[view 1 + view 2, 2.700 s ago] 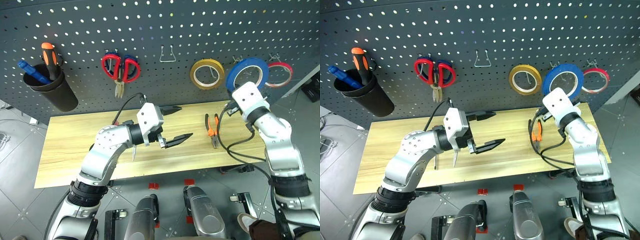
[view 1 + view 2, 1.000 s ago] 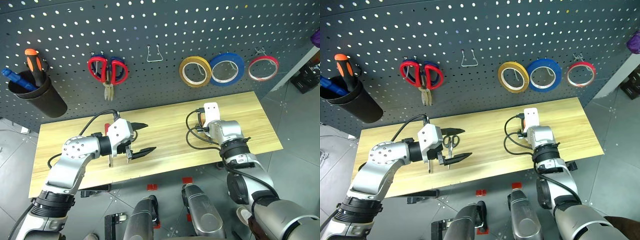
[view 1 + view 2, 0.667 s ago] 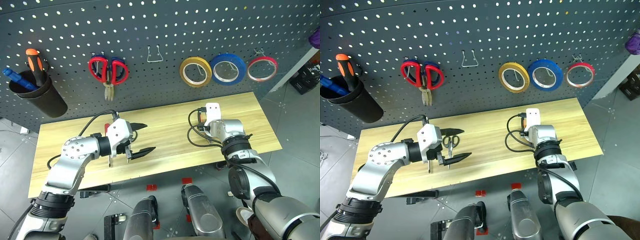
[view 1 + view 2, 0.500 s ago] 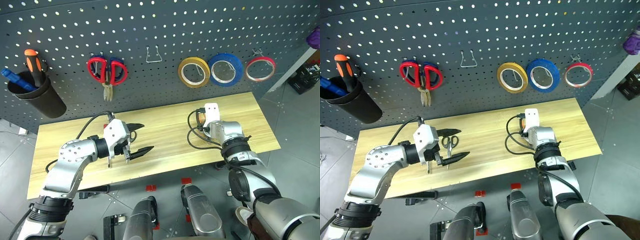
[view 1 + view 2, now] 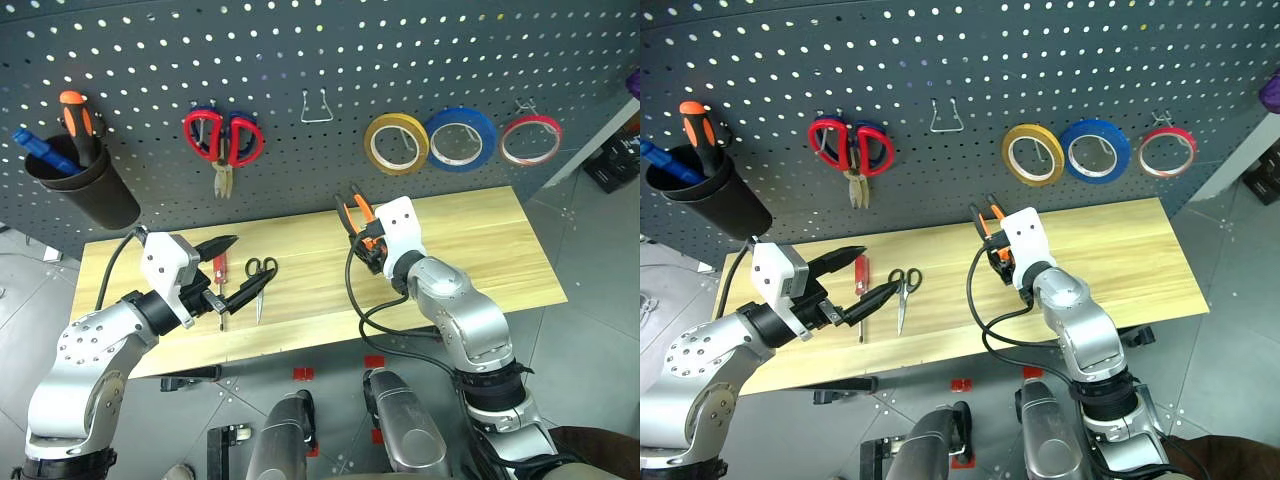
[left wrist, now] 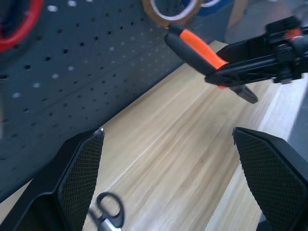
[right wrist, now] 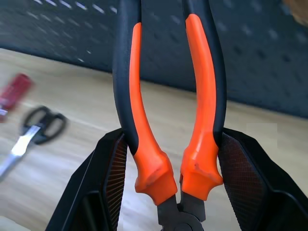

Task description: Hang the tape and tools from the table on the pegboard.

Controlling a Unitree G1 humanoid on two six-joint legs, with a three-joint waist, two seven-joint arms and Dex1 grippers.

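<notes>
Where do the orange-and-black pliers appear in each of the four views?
Left eye view: the pliers sit just right of centre, above the table, in the right gripper.
Right eye view: the pliers are near the centre, below the empty hook.
Left wrist view: upper right, the pliers.
Right wrist view: centre, handles pointing up, the pliers.
Shared landmark: the small scissors.

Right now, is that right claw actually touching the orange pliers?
Touching. In the right wrist view, the right gripper has both black fingers pressed against the orange-and-black pliers, clamping the handles.
</notes>
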